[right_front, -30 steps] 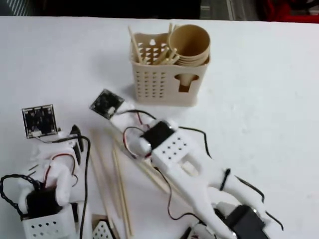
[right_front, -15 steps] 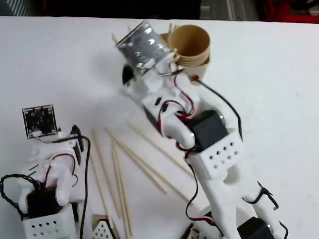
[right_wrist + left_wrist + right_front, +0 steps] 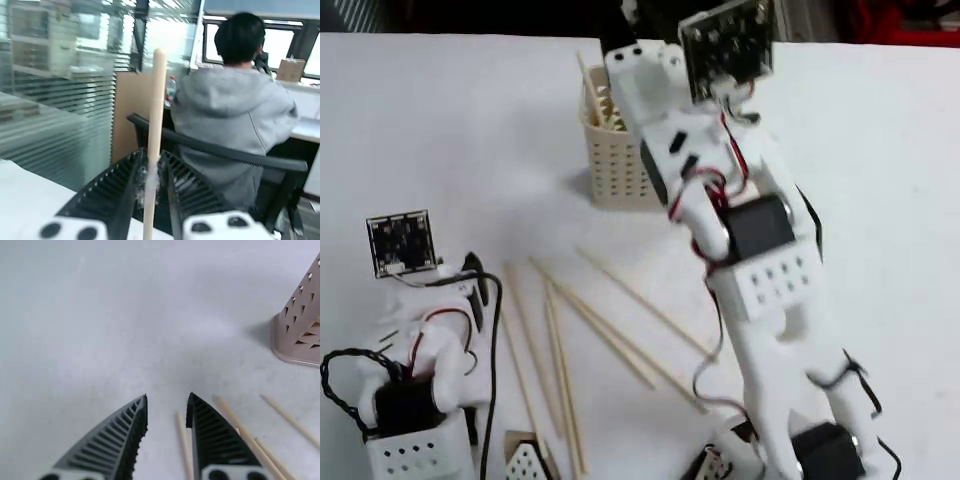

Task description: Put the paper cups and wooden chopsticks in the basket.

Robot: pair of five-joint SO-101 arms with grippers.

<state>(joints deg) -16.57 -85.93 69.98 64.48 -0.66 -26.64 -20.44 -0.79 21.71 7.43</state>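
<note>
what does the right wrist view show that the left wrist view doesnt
Right wrist view: the right end effector shut on one chopstick, held upright against a room with windows. Left wrist view: the left end effector open over the white table, loose chopsticks lying by it, and a corner of the basket. Both: a dark ridged end effector and wooden chopsticks.

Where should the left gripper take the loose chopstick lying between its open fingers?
Probably on the thin shaft of the chopstick, just behind its visible end, coming straight down with the left gripper. It lies flat on the table, running along the gap between the open jaws, so closing across it should pinch it.
</note>
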